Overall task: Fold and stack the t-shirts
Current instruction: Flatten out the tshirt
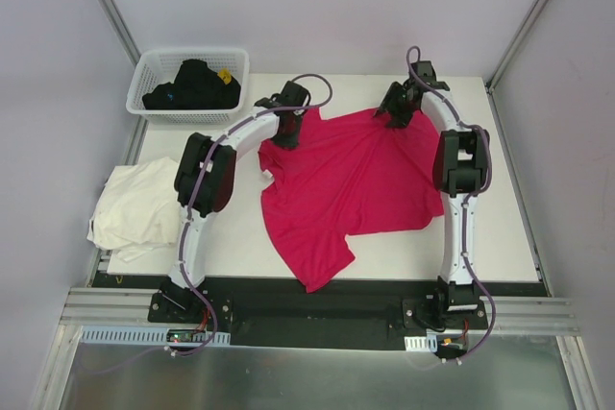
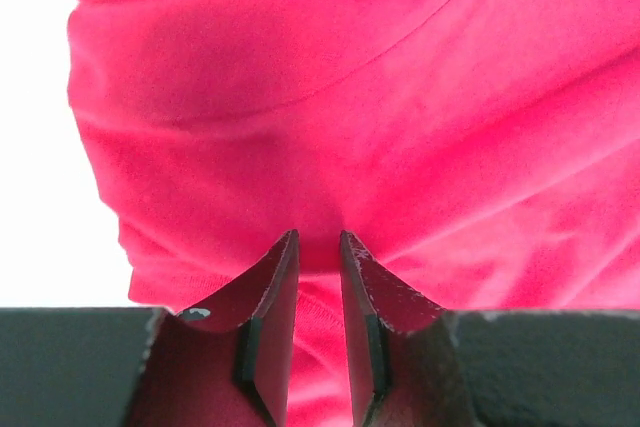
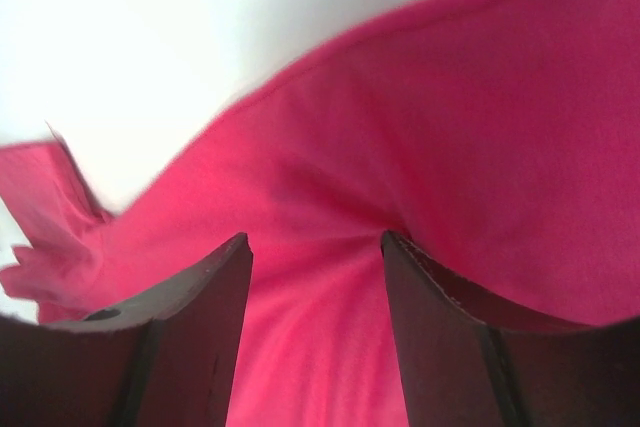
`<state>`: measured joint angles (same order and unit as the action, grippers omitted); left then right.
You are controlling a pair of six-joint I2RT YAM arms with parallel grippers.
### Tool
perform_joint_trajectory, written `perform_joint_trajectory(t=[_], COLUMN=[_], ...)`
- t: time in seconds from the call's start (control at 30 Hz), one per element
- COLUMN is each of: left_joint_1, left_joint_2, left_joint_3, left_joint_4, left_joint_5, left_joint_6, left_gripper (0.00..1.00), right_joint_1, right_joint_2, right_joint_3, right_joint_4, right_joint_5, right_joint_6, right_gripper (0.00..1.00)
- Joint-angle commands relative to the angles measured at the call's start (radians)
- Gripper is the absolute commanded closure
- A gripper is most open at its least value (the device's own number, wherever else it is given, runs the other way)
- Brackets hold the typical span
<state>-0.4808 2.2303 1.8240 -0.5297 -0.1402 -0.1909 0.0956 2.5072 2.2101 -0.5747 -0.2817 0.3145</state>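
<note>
Two pincers at the magenta t-shirt (image 1: pixel 346 180): left pincer (image 2: pixel 318 235) clamped on cloth, right pincer (image 3: pixel 315 239) gaping, gripping nothing, so a one-sided tug could skew it.

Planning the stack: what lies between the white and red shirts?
The left arm lies between the white shirt and the red shirt, in the top view.

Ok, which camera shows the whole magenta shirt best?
The top external view: the magenta shirt shows nearly whole, spread out. Both wrist views catch only close-up folds of its cloth, each also an edge.
</note>
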Motion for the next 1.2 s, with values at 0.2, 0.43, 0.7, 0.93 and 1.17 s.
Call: perform_joint_trajectory(t=[0.2,0.43,0.7,0.93,1.17], left_joint_1=[-0.012,-0.01,0.013,0.047,0.071], left_joint_2=[-0.09,-0.058,0.0,0.063,0.117], left_joint_3=[-0.046,0.046,0.164,0.219,0.221], left_joint_4=[0.076,0.077,0.082,0.094,0.094], left_joint_5=[-0.027,-0.067,-0.079,-0.047,-0.01], left_joint_6=[0.03,0.079,0.136,0.149,0.139], left_gripper=[0.78,0.78,0.77,0.77,0.76], right_joint_1=[-0.043,-0.039,-0.002,0.03,0.041], right_joint_2=[-0.5,-0.709,-0.87,-0.909,-0.936], right_joint_3=[-0.476,-0.628,-0.908,-0.977,-0.969], right_joint_4=[0.045,0.096,0.223,0.282,0.286], right_joint_5=[0.006,-0.079,-0.053,-0.031,-0.039], right_joint_6=[-0.109,-0.078,-0.022,0.008,0.006], right_gripper=[0.39,0.37,0.37,0.37,0.37])
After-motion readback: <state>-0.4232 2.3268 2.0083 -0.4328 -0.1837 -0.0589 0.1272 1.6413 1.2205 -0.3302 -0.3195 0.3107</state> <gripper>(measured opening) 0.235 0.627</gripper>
